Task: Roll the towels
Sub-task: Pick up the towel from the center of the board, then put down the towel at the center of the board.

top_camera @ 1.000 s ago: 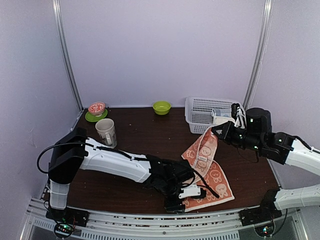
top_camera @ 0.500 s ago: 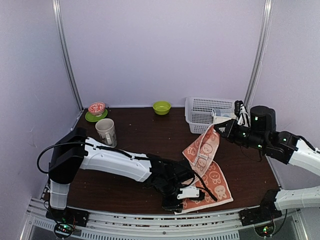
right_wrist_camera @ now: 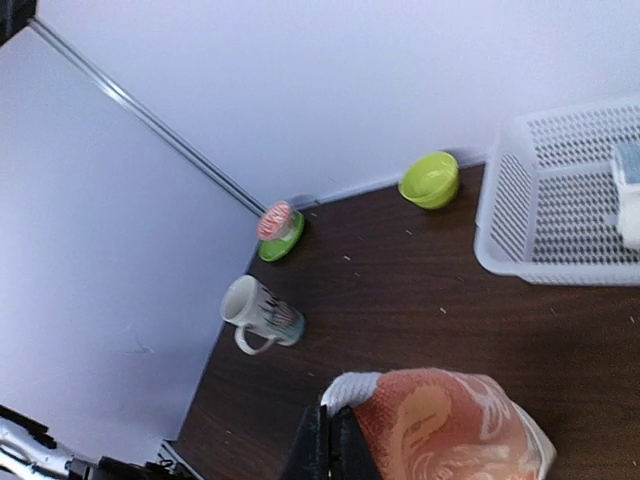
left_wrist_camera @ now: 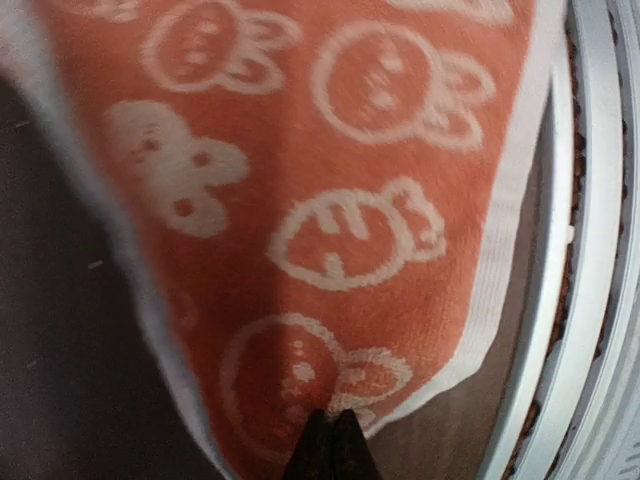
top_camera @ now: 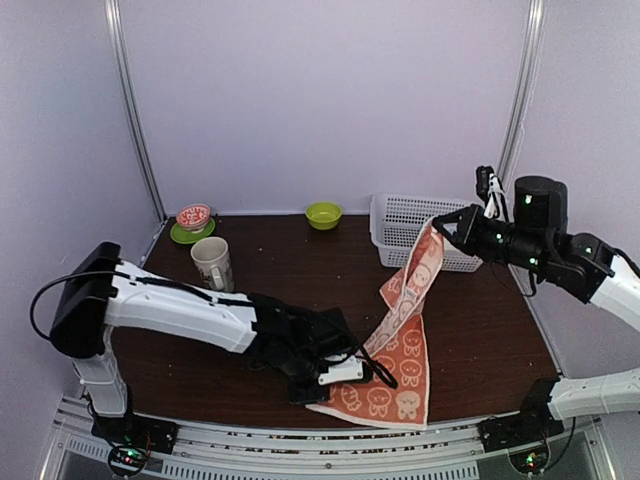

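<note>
The rabbit-print towel is the only towel clearly in view, and it is not rolled at all. It hangs as a slanting sheet. Its near end lies on the bench close to the near edge, and its far end is lifted to the right, in front of the white basket.

The left gripper is closed on the towel's near-left corner, down at bench level. The right gripper is closed on the cream hem of the far end and holds it up in the air. The cloth is drawn fairly straight between the two.

By my reading this is a spreading step and the rolling proper has not begun. The towel has yet to be laid flat on the bench and rolled up from one end.

The plain cream towel cannot be made out for certain. Something pale sits in the basket at the edge of the right wrist view, too cropped to identify. The rabbit-print towel remains to be rolled.
</note>
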Robot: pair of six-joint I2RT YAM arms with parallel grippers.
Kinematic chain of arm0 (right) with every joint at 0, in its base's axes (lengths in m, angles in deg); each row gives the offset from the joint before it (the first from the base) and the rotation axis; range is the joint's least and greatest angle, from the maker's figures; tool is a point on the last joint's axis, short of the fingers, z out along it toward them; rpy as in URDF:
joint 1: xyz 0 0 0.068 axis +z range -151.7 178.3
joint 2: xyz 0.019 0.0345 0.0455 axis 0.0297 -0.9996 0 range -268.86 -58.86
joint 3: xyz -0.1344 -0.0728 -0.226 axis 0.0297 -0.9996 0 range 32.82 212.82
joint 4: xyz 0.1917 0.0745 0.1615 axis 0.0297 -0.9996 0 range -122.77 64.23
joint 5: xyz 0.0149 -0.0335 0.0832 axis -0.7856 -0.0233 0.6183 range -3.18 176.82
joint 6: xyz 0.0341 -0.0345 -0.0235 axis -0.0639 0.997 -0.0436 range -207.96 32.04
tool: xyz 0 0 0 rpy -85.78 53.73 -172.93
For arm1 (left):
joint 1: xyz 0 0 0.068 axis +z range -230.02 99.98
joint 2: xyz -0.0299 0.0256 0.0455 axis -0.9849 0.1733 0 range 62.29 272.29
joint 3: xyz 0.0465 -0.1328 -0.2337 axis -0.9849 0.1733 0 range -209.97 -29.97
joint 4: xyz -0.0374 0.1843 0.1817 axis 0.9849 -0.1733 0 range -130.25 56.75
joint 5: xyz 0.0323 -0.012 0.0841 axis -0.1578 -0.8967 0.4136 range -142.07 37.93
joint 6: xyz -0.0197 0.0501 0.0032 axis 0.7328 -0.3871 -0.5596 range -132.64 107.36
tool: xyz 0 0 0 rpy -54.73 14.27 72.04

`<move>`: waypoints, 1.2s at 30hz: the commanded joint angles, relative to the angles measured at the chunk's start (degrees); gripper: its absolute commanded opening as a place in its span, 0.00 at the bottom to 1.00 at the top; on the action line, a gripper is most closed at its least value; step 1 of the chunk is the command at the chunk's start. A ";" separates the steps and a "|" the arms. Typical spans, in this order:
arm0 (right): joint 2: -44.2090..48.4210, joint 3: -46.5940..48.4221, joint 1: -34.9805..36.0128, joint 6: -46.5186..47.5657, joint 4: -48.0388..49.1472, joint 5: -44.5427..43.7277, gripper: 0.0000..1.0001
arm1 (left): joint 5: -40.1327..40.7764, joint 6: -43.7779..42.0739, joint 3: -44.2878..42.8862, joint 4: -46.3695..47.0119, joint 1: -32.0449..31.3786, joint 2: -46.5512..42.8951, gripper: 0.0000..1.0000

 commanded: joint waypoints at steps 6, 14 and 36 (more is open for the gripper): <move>0.74 16.77 0.85 2.72 8.14 11.05 0.00 | 22.34 1.14 -6.71 -8.85 6.80 -32.03 0.00; 9.91 -13.07 0.36 -5.87 -1.56 -8.83 0.00 | 17.67 14.63 14.92 0.47 6.22 -24.67 0.00; 3.60 -21.79 0.13 0.40 -7.82 -6.69 0.43 | 18.69 43.14 21.78 0.44 4.96 -24.57 0.76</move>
